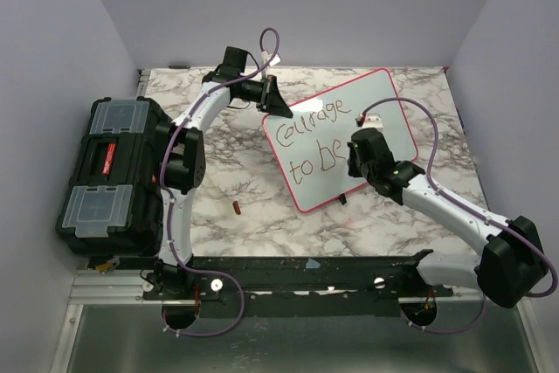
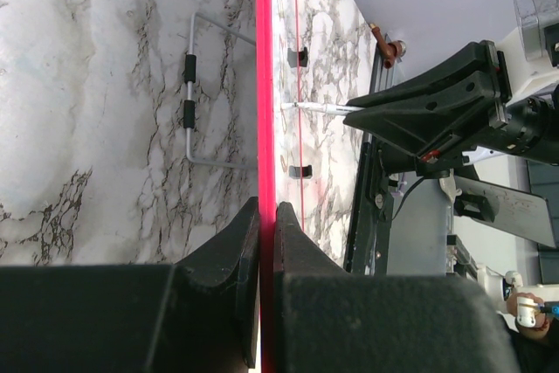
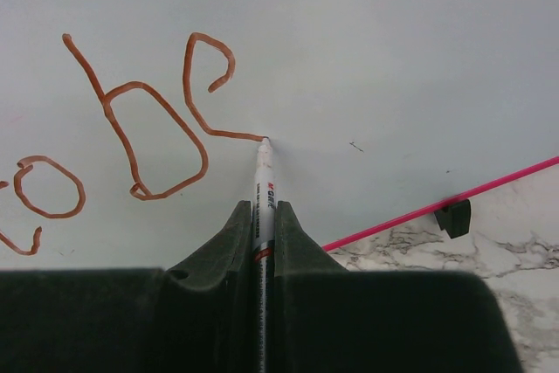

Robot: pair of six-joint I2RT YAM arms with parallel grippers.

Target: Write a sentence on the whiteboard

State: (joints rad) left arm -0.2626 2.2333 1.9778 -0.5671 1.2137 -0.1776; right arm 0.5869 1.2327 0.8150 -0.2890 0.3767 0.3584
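Whiteboard (image 1: 377, 100) sits mid-tabletop (image 1: 236, 168), turned at an angle, just right of the black toolbox (image 1: 109, 172). It looks to me like a light, stiff, thin panel: glossy white face, slim pink-red rim, rounded corners. That face is slick, so I'd call the rim the only sensible place to grip. Left free, it would likely skate on the smooth marble-pattern top. And there's the hold: left jaws pinched together on the rim at the board's far-left edge, steadying it. Right jaws clamped on a slim white marker (image 3: 264, 172), tip touching the face at the tail of the "e". On the board the sentence (image 1: 310, 139) reads "Courage" over "to be" in loopy reddish-brown strokes. A small brown piece (image 1: 237, 207) lies on the tabletop near the board's low corner, possibly a cap, can't tell.
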